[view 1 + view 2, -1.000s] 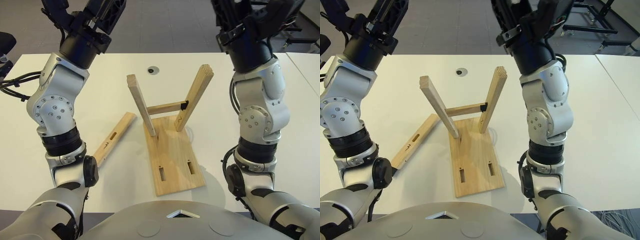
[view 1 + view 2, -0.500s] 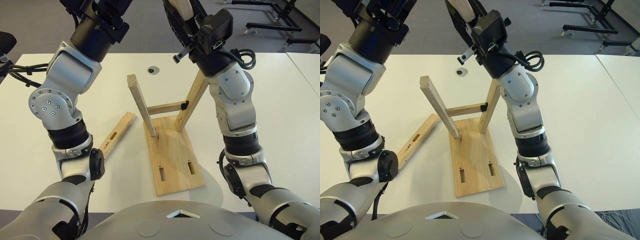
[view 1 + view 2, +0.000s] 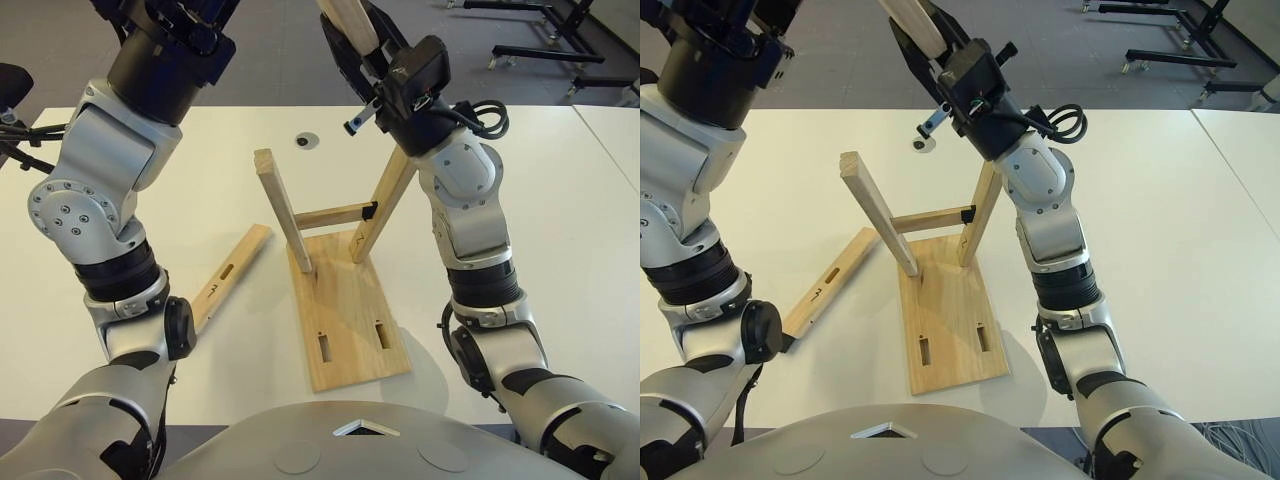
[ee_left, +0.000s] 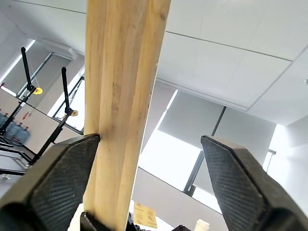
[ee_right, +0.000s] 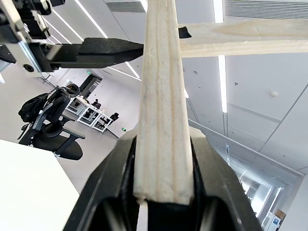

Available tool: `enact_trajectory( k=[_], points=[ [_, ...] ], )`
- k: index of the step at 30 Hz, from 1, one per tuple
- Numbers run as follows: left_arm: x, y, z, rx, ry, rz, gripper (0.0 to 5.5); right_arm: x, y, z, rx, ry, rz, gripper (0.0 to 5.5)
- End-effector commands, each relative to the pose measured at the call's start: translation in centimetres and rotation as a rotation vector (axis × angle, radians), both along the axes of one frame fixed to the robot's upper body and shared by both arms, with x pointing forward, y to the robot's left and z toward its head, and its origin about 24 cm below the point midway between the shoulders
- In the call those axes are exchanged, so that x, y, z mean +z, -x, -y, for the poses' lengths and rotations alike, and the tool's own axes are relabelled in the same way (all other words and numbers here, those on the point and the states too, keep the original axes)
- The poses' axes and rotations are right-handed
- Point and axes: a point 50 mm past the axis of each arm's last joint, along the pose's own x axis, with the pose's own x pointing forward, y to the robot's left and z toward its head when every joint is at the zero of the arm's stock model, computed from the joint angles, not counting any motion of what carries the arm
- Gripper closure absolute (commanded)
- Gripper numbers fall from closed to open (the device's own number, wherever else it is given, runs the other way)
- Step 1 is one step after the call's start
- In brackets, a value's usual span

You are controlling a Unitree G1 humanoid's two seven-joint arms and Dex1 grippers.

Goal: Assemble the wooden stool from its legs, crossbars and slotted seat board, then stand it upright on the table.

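Note:
The slotted seat board [image 3: 345,310] lies flat on the white table [image 3: 520,170]. Two legs [image 3: 282,210] [image 3: 388,195] stand in its far slots, joined by a crossbar [image 3: 330,215]. A loose leg [image 3: 230,268] lies on the table to the board's left. High above the table's far side, my right gripper [image 3: 930,50] is shut on another wooden leg [image 5: 162,96], which carries a crossbar [image 5: 240,36] near its far end. My left gripper [image 4: 149,163] is raised beside it, open, with this leg [image 4: 122,96] against one finger [image 4: 62,178] and a wide gap to the other.
A round cable hole [image 3: 306,141] sits in the table behind the stool parts. A second table [image 3: 620,130] adjoins on the right. Metal frames [image 3: 530,40] stand on the floor beyond, and a black chair [image 3: 10,85] is at the far left.
My right arm has swung inward and to the left over the table's far side, bringing the held leg into view. My left arm has shifted, now a little farther left.

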Motion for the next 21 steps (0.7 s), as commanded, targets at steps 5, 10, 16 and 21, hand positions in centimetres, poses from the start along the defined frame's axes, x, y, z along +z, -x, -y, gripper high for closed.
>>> enact_trajectory(
  k=[5,10,16,21],
  points=[
    [-2.5,-2.2,-0.7,0.13,-0.109,-0.111,1.64,-1.2,0.0,-0.8,0.004,0.142,0.057,4.47],
    [-1.6,-2.5,-1.4,0.138,-0.03,-0.079,1.64,-2.2,-0.2,-1.1,-0.019,0.229,0.092,4.47],
    [-0.9,-2.6,-1.6,0.147,-0.009,-0.068,1.64,-2.9,-0.4,-1.1,-0.031,0.233,0.08,4.47],
    [-1.0,-2.4,-0.9,0.118,-0.017,-0.063,1.64,-2.5,-0.4,-1.1,-0.005,0.165,0.041,4.47]
  ],
)
